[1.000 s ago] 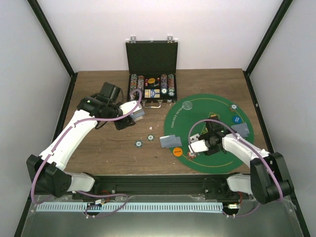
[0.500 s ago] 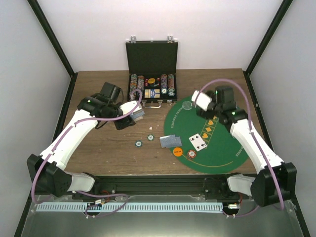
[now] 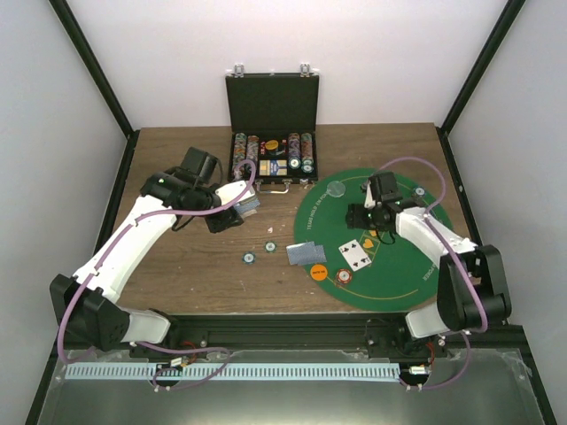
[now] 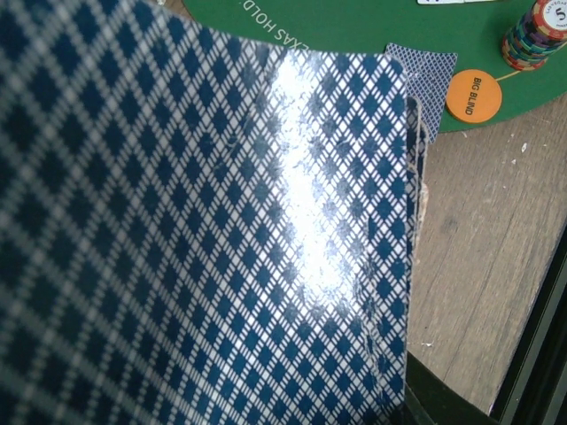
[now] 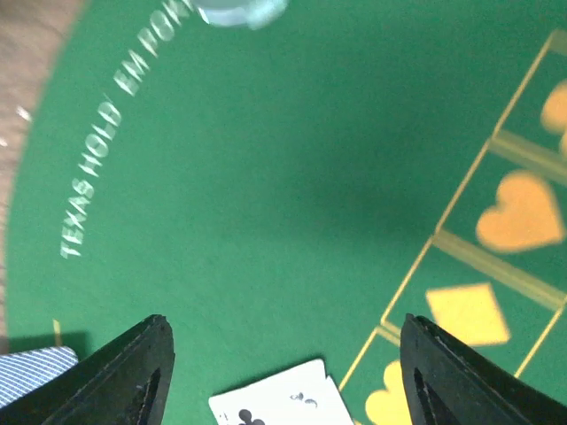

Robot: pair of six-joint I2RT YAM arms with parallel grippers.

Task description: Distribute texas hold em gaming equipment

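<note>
Two white face-up cards (image 5: 283, 403) lie on the green mat (image 5: 266, 177) directly below the right hand (image 5: 283, 336), and in the wrist view they show in the gap between its tips. That hand is spread wide, its dark fingers (image 5: 142, 363) standing well apart on either side of the cards, and it grips nothing. It is held above the felt, not touching it.

Farther out on the mat, toward its far-left rim, sits a clear disc (image 3: 336, 188). A pair of face-down cards (image 3: 306, 252) lies half on the mat's left edge. Near them, on the near-left rim, are an orange disc (image 4: 473, 94) marked BIG BLIND and a short chip stack (image 4: 536, 31).

Across the table (image 3: 177, 274), the left hand (image 3: 241, 209) is pressed together on a stack of cards (image 3: 251, 204), pinching it. The blue diamond-patterned backs fill most of that wrist's view. This hand is just in front of the left corner of the open black case (image 3: 272, 106), whose tray holds rows of chips. Two teal chips (image 3: 250, 258) rest on the bare wood between the left hand and the mat.
</note>
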